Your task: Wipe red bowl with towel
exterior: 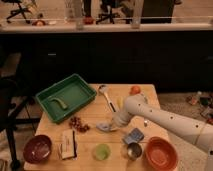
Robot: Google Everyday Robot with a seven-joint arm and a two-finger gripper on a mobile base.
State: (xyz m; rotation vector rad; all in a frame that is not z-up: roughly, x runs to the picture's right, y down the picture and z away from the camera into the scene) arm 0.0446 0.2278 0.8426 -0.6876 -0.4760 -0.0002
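An orange-red bowl (161, 153) sits at the table's front right corner. A darker maroon bowl (37, 148) sits at the front left. A small grey-blue towel (104, 128) lies crumpled on the wooden table near its middle. My gripper (114, 122) is at the end of the white arm that reaches in from the right. It is down at the towel's right edge, touching or just over it. The gripper's tip is hidden against the cloth.
A green tray (80, 90) holding a green item stands at the back left. A ladle (106, 95), an orange fruit (135, 90), a dark red cluster (77, 124), a white packet (67, 143), a green cup (102, 151), a metal cup (134, 151) and a blue-grey pad (134, 135) lie about.
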